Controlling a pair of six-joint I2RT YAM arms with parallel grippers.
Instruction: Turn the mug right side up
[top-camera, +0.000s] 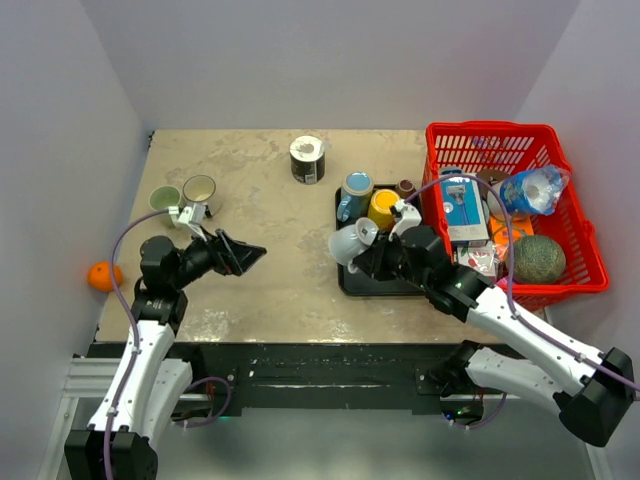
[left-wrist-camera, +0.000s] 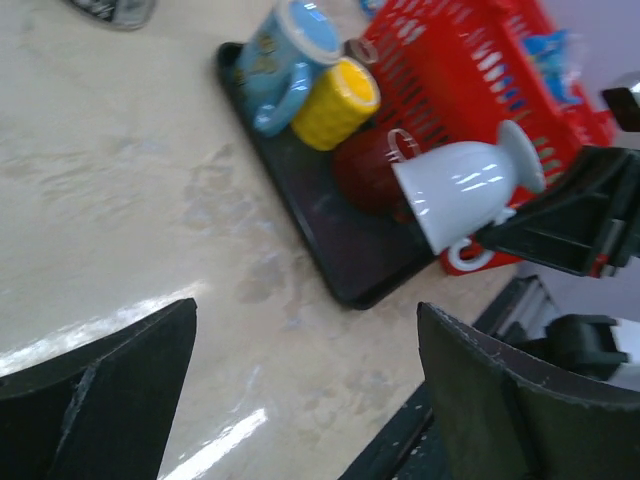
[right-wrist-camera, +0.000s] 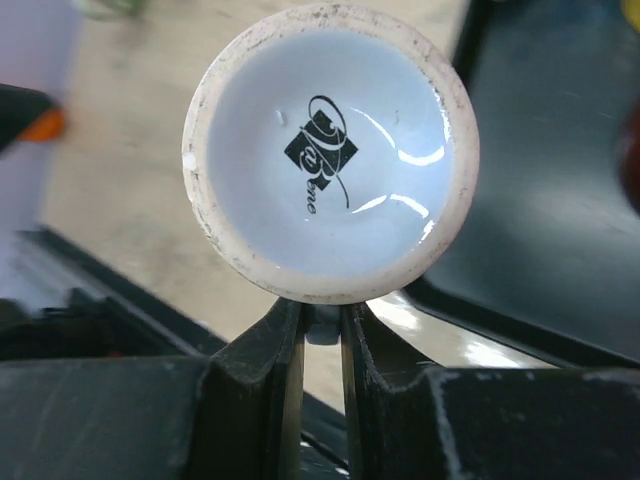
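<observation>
We see the top view lit brightly and evenly from above, with only soft, short shadows on the table (top-camera: 270, 200). In the left wrist view, pale streaks of glare cross the tabletop at lower left, the white mug (left-wrist-camera: 465, 190) carries bright highlights, and the dark left fingers (left-wrist-camera: 100, 390) look soft. In the right wrist view the mug's base is sharp and glinting, while everything behind it is blurred.

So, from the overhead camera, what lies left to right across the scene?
Small orange fruit, pale green cup, cream cup, dark patterned cup, white ceramic mug, red plastic basket.
</observation>
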